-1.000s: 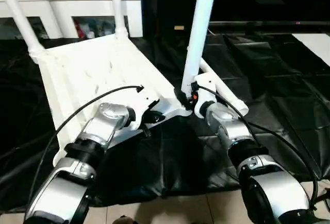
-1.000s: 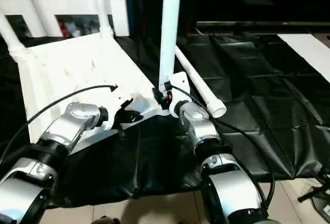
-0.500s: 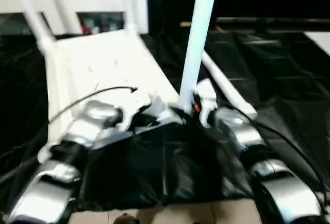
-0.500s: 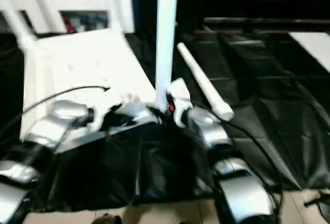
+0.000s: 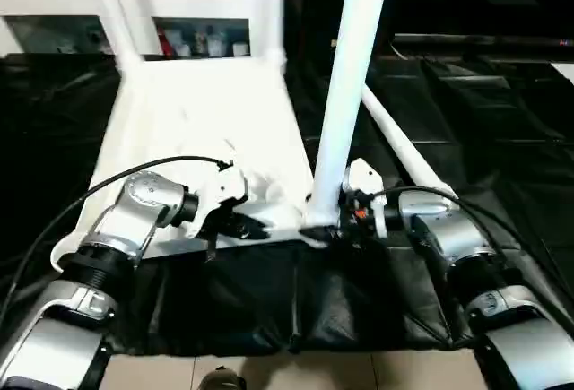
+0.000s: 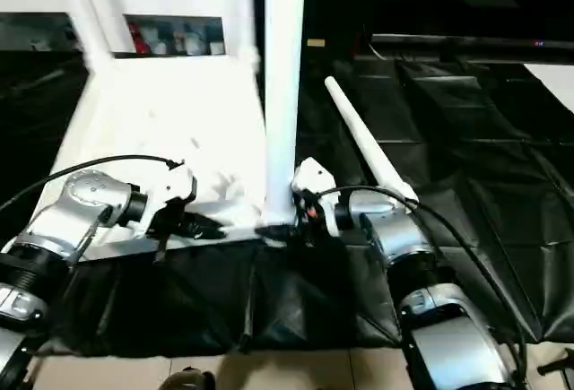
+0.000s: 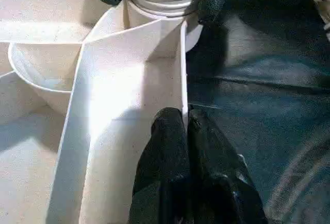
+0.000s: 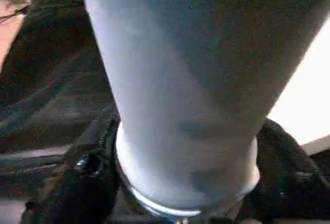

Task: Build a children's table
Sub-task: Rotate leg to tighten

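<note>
— Black sheeting is spread over the floor, with a white cabinet seen at the back. Where is the children's table placed?

— It is laid upside down on the sheeting, ribbed underside up. Two legs are already stood in the far corner sockets, near the cabinet. A third leg is held upright at the near corner socket, and a fourth leg is left lying on the sheeting just beside the table.

— How are the grippers set?

— The left gripper is pinched shut on a thin rib of the table's near edge, just beside the socket. The right gripper is clamped around the base of the third leg, one finger on each side.

— What could go wrong from here?

— The leg could be jammed if it is pressed in at a tilt. The thin rib could also be slipped from, so that the table would be shifted under the push.
</note>
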